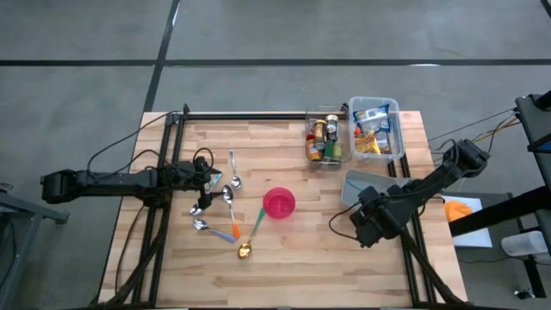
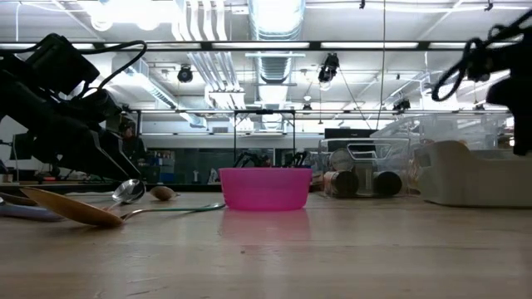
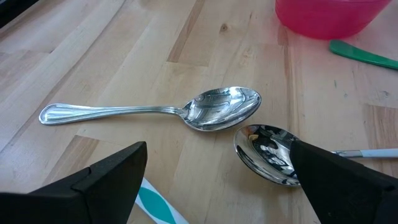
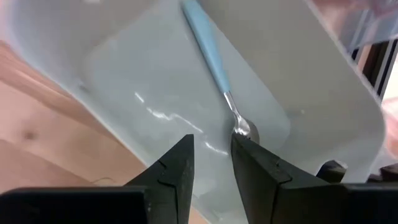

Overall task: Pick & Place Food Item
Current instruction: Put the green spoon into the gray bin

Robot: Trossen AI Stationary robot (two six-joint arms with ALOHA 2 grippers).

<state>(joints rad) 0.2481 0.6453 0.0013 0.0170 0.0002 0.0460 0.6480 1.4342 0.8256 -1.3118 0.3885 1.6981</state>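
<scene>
Right claw (image 4: 211, 165) is held narrowly parted above the pale tray (image 4: 124, 74), nothing pinched; a blue-handled spoon (image 4: 214, 68) lies inside. Left claw (image 3: 217, 180) is spread wide over two steel spoons (image 3: 217, 109).

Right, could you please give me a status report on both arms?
Left gripper jaws wide open over the spoons. Right gripper jaws slightly apart, empty, over the tray. Blue spoon lies in it. Nothing in the way.

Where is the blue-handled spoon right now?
In the right wrist view, the blue-handled spoon lies inside the pale tray at the table's right side, just ahead of the right gripper.
</scene>
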